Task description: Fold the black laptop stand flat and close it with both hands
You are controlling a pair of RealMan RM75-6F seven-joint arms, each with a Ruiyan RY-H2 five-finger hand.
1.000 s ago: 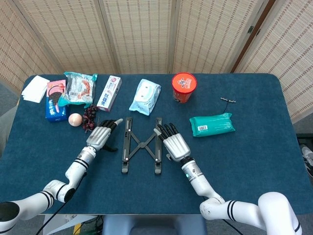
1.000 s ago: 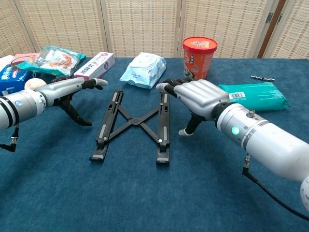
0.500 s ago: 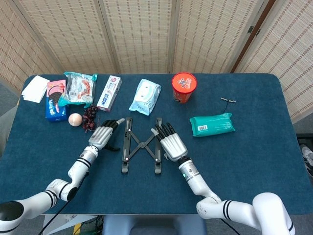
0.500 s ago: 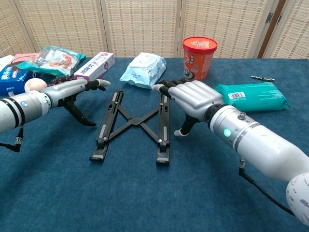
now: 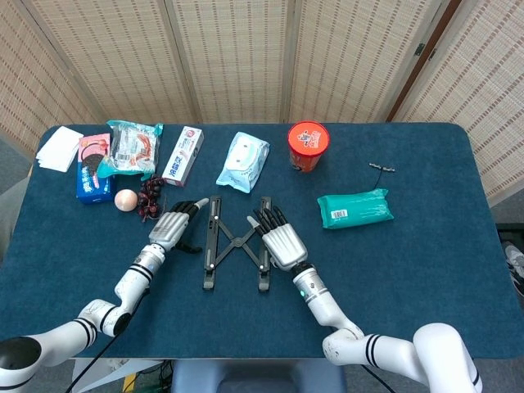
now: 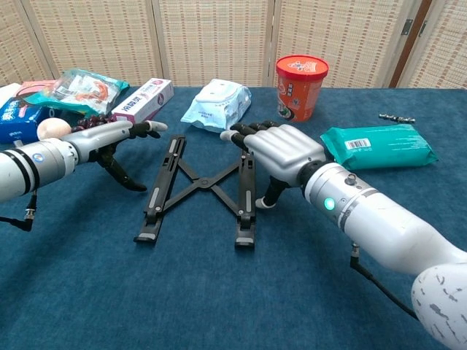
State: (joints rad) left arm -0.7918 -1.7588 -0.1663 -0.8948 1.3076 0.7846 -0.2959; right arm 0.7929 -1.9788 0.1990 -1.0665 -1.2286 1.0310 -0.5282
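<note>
The black laptop stand (image 5: 236, 242) lies spread open on the blue bench (image 5: 409, 270). The right robot hand (image 5: 277, 237) rests over its right rail, empty, fingers slightly apart; the left robot hand (image 5: 172, 226) hovers beside its left rail, fingers extended, holding nothing.

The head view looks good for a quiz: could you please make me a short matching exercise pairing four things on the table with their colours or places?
Things:
1. laptop stand
2. noodle cup
3. wet-wipes pack
4. paper sheets

Descriptions:
A. white, at the table's far left corner
B. black, lying spread open between the two hands
C. red, standing upright
D. green, lying flat, right of the right hand

Pairs: 1-B, 2-C, 3-D, 4-A
</note>
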